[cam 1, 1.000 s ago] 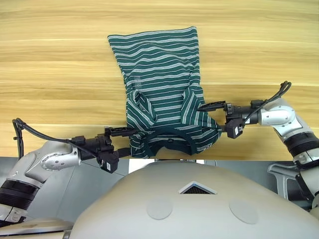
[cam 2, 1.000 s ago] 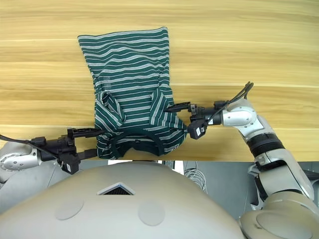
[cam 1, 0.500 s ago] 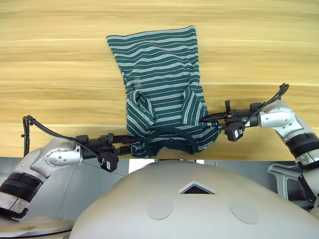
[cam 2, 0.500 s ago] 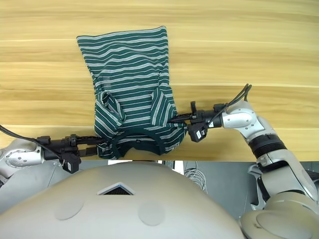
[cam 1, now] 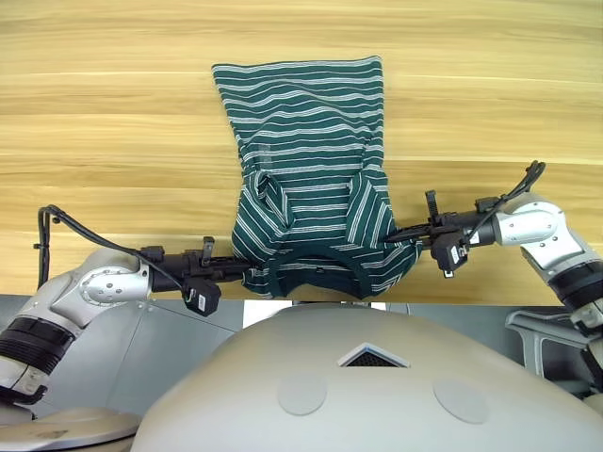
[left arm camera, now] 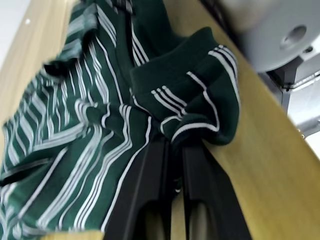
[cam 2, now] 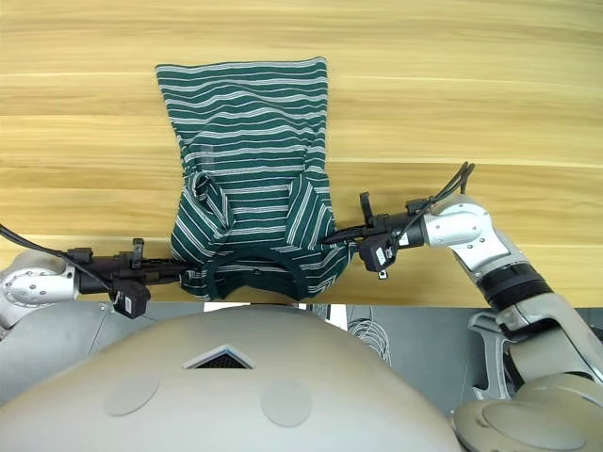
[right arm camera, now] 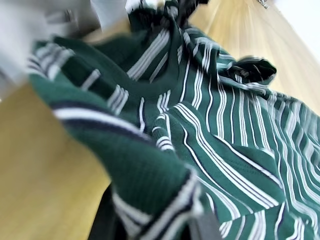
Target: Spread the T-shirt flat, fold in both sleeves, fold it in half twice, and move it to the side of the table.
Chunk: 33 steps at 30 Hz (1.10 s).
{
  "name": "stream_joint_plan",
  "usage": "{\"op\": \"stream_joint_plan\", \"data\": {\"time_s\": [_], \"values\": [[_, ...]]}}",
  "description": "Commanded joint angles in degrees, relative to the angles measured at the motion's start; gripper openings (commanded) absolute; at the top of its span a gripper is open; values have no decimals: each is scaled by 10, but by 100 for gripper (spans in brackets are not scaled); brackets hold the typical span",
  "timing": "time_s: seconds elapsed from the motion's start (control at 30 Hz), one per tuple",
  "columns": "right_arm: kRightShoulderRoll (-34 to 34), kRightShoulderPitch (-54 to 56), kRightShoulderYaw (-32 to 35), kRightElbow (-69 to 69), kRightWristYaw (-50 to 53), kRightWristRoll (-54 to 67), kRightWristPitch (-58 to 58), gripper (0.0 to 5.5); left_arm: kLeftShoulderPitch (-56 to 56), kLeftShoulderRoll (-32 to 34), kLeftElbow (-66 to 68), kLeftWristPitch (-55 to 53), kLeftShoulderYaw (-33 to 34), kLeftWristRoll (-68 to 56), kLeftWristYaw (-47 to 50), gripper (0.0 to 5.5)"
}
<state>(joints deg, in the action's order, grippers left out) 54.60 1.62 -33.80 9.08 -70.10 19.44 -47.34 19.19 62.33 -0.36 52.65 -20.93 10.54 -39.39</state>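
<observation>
A dark green T-shirt (cam 1: 306,155) with white stripes lies on the wooden table (cam 1: 113,113), hem far, collar (cam 1: 316,264) at the near edge, both sleeves bunched inward. My left gripper (cam 1: 247,269) is shut on the shirt's near left shoulder; the left wrist view shows the black fingers (left arm camera: 150,175) pinching a fold of fabric (left arm camera: 200,115). On the opposite side, my right gripper (cam 1: 388,237) is shut on the near right shoulder, where striped cloth (right arm camera: 150,170) drapes over its fingers.
The table's near edge (cam 1: 141,292) runs just under both grippers. Bare wood stretches to the left and right of the shirt and beyond its far hem.
Both grippers have gone from open beside the shirt's shoulders to shut on them. The shirt has shifted slightly toward me and its hem has straightened.
</observation>
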Motion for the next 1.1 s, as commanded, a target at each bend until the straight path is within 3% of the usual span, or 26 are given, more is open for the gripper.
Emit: {"op": "stream_joint_plan", "data": {"time_s": [0.03, 0.23, 0.47, 0.83, 1.0, 1.1], "values": [[47, -12, 23, -88, -73, 97, 103, 2, 8, 46, -77, -49, 36, -98, -25, 0], [52, 8, 78, -131, -161, 211, 299, 2, 29, 105, -209, -184, 80, -346, -100, 0], [-15, 58, 105, -55, -212, 169, 401, 2, 61, 91, -237, -351, 100, -516, -210, 0], [7, 7, 138, -98, -224, 207, 453, 2, 212, 66, -324, -464, 174, -534, -280, 0], [15, -9, 141, -105, -224, 215, 454, 2, 117, -1, -281, -509, 156, -530, -290, 0], [-21, 45, 152, -48, -224, 220, 488, 2, 3, -78, -204, -543, 156, -547, -272, 0]]}}
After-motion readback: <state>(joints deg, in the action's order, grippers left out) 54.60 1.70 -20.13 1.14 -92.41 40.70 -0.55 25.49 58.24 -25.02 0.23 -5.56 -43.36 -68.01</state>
